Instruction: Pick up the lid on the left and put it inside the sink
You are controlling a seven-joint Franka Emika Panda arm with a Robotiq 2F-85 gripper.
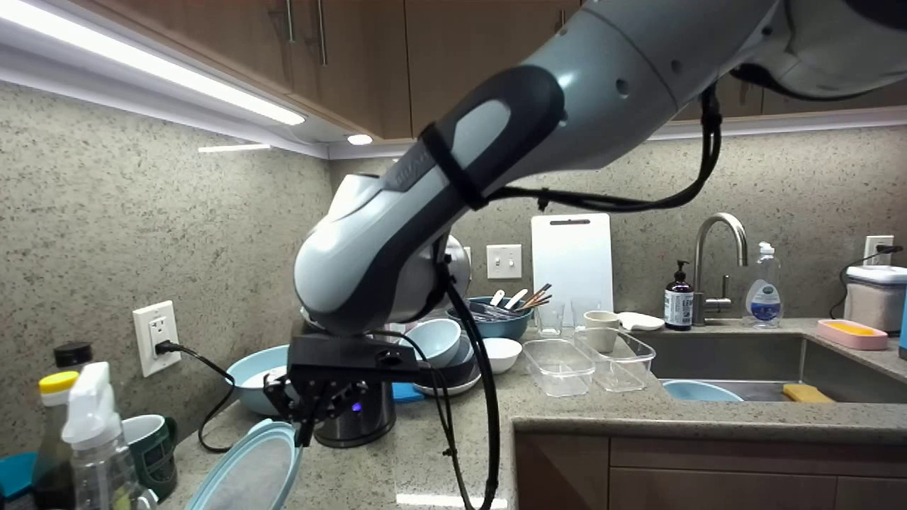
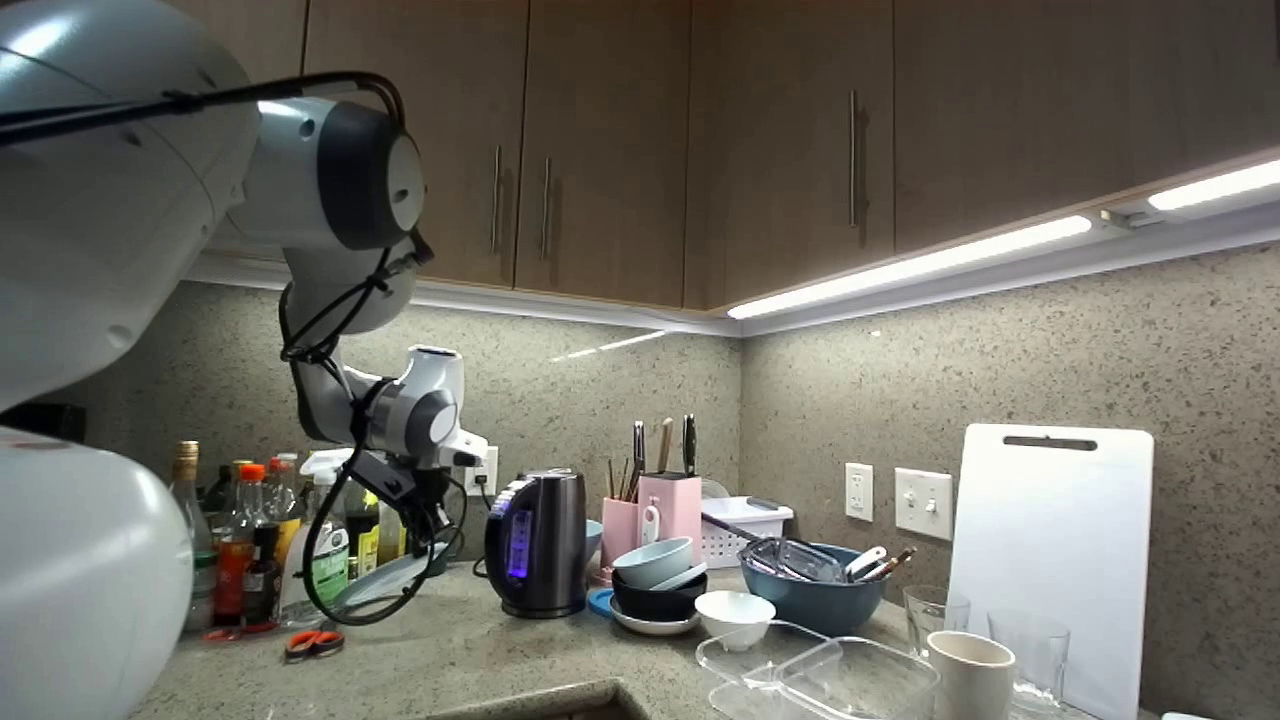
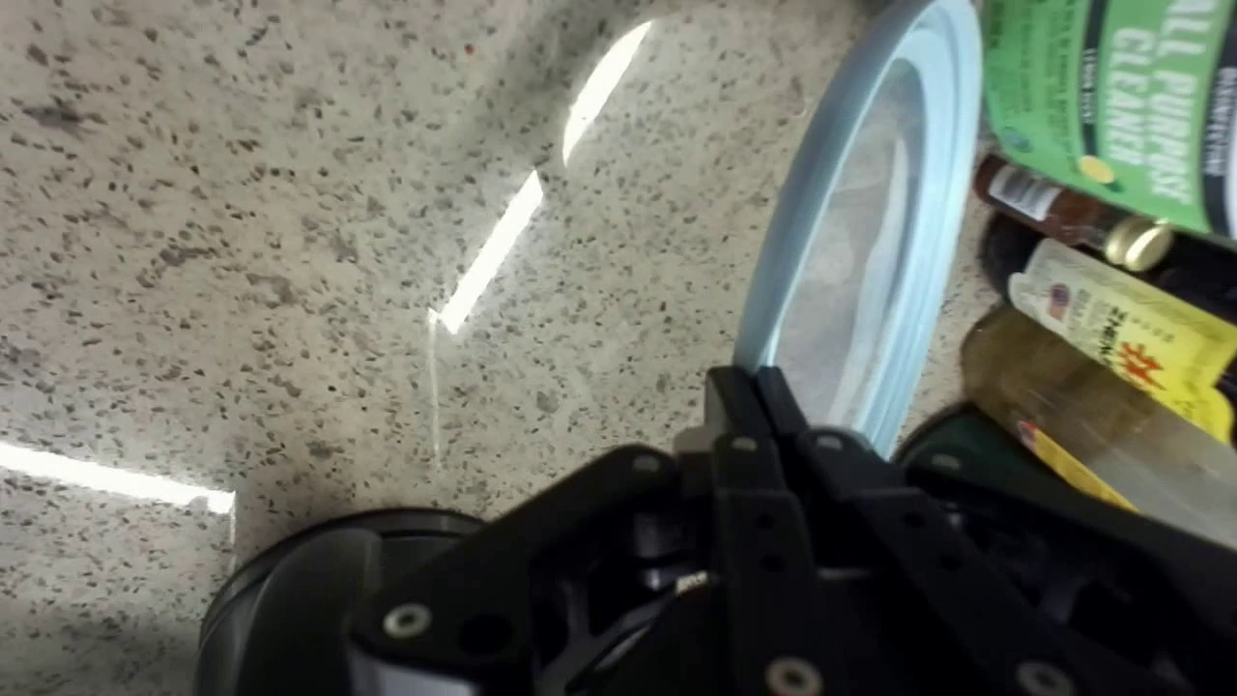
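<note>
A light blue rimmed lid with a see-through middle (image 3: 860, 251) hangs tilted from my gripper (image 3: 754, 375). The fingertips are shut on the lid's rim in the wrist view. In an exterior view the lid (image 1: 251, 471) is below and left of the gripper (image 1: 301, 431), cut off by the bottom edge. The lid (image 2: 385, 582) also shows in an exterior view above the counter, partly behind a black cable loop, with the gripper (image 2: 440, 548) at its right end. The steel sink (image 1: 730, 350) is far to the right, holding a light blue bowl (image 1: 698, 391) and a yellow sponge (image 1: 808, 394).
A black kettle (image 2: 545, 550) stands close to the gripper. Several bottles (image 2: 240, 560) and a spray bottle (image 1: 99, 446) crowd the lid's side. Orange scissors (image 2: 313, 643) lie on the counter. Stacked bowls (image 2: 655, 580) and transparent containers (image 1: 560, 365) stand between kettle and sink.
</note>
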